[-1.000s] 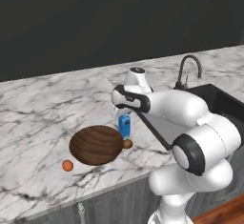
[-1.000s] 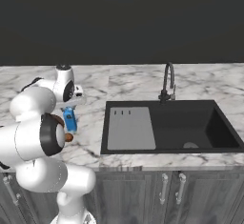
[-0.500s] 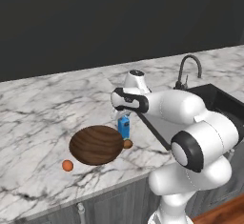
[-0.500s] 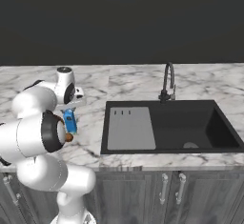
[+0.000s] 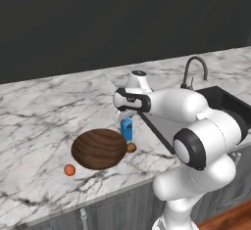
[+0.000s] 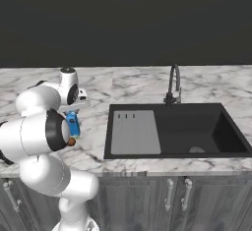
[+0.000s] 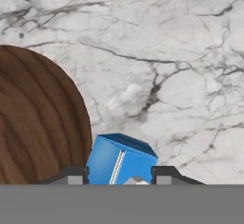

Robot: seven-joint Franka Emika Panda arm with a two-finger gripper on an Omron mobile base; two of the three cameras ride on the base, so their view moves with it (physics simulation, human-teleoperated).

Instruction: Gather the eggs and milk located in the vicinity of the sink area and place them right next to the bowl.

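Observation:
My gripper (image 5: 125, 119) is shut on the milk (image 5: 127, 129), a small blue carton held upright at the right rim of the brown wooden bowl (image 5: 99, 149). Whether the carton's base touches the counter I cannot tell. One egg (image 5: 131, 148) lies against the bowl just below the carton, and another egg (image 5: 69, 170) rests on the marble left of the bowl. From the hand, the milk (image 7: 121, 158) sits between the fingertips (image 7: 164, 174), with the bowl (image 7: 38, 118) close on its left. The right base view shows the milk (image 6: 73, 124) under the hand.
The black sink (image 6: 172, 131) with its arched faucet (image 6: 173, 82) lies to the right of the arm; it appears as the sink (image 5: 225, 104) at the far right of the left base view. Bare marble counter (image 5: 44, 111) stretches left and behind the bowl.

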